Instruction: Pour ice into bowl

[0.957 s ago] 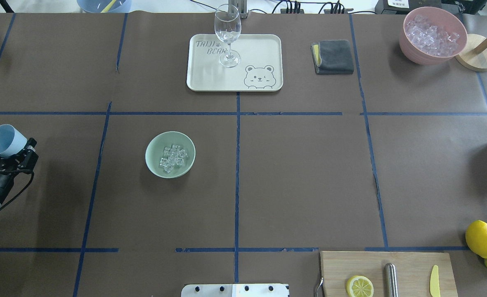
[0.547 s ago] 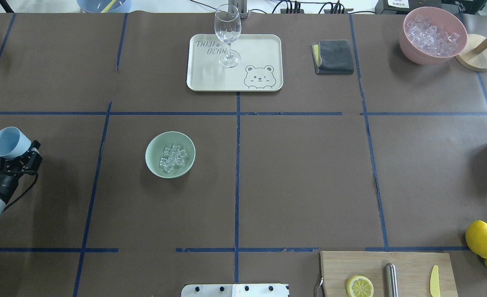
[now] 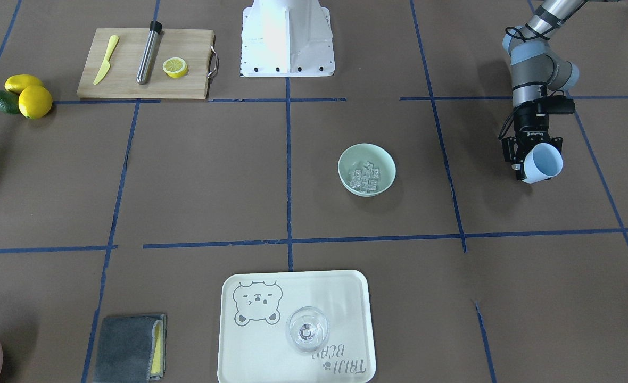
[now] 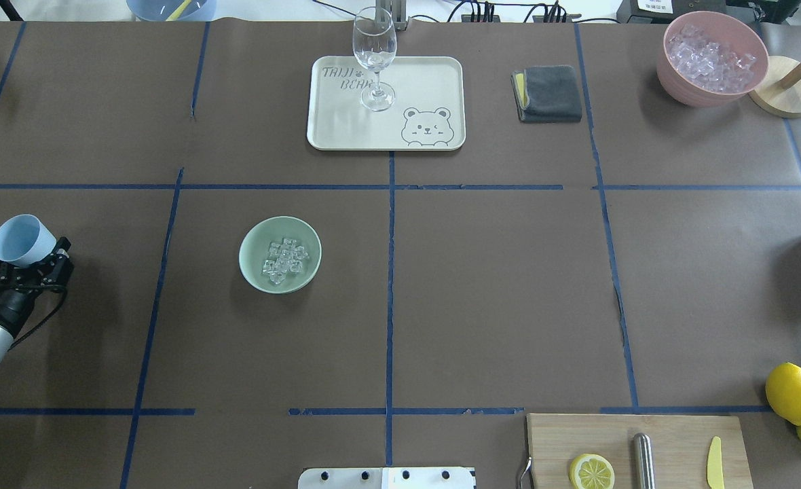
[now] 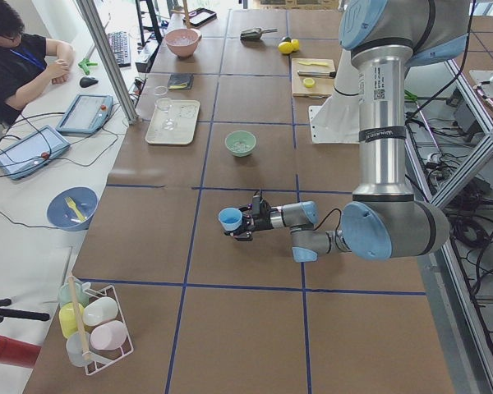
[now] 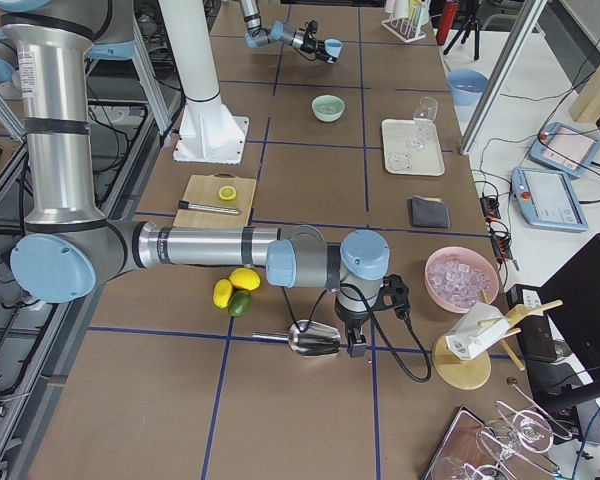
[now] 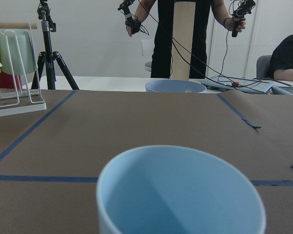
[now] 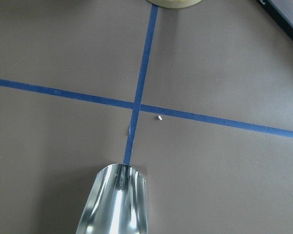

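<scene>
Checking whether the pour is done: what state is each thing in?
bowl: upright, holding the ice.
ice: heaped in the bowl.
light blue cup: empty.
left gripper: shut on the light blue cup.
wine glass: upright, empty, on the tray.
pink container: full of crushed ice.
metal scoop: empty.

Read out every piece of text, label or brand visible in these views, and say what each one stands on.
"TAIJI BEAR": printed on the cream tray, in the corner opposite its bear drawing.
Label strip on the left arm, on its upright tube in the left side view: too small to read.
White sticker on the dark box at the far table edge: too small to read.
No other text is legible.
</scene>
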`<state>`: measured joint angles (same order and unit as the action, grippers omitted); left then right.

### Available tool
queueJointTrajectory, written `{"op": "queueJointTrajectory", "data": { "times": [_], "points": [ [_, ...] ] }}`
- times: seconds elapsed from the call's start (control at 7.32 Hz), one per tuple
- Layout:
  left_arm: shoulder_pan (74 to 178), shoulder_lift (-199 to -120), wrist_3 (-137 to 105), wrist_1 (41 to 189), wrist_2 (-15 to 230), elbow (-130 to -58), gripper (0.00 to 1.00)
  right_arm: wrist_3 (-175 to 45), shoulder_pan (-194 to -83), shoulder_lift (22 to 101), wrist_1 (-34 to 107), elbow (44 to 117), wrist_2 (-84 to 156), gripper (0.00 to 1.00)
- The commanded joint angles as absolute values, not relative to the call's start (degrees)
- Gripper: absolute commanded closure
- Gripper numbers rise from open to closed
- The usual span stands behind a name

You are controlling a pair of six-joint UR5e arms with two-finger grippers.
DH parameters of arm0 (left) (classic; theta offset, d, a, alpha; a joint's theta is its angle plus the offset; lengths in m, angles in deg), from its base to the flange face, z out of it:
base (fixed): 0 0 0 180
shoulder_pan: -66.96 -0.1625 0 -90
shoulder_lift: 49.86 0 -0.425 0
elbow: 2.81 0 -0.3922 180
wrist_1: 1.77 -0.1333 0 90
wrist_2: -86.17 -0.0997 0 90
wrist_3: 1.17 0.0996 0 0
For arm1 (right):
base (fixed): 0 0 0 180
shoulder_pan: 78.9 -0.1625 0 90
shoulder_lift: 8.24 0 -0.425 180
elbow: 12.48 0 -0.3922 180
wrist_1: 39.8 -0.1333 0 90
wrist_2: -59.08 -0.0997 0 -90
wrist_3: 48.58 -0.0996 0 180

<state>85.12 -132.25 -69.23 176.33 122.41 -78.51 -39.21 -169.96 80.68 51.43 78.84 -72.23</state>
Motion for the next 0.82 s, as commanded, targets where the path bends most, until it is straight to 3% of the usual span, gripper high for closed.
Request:
{"op": "queueJointTrajectory", "data": {
  "times": [0.0, 0.14, 0.68],
  "points": [
    [85.1, -132.6, -69.3, 176.4, 122.5, -78.3, 0.13, -39.3, -170.0, 80.5, 51.4, 78.8, -72.2, 0.0],
    [85.1, -132.6, -69.3, 176.4, 122.5, -78.3, 0.01, -39.3, -170.0, 80.4, 51.4, 78.8, -72.2, 0.0],
    [86.7, -131.7, -69.1, 177.6, 122.0, -81.0, 0.0, -39.3, -170.0, 80.3, 51.5, 78.8, -72.2, 0.0]
  ]
}}
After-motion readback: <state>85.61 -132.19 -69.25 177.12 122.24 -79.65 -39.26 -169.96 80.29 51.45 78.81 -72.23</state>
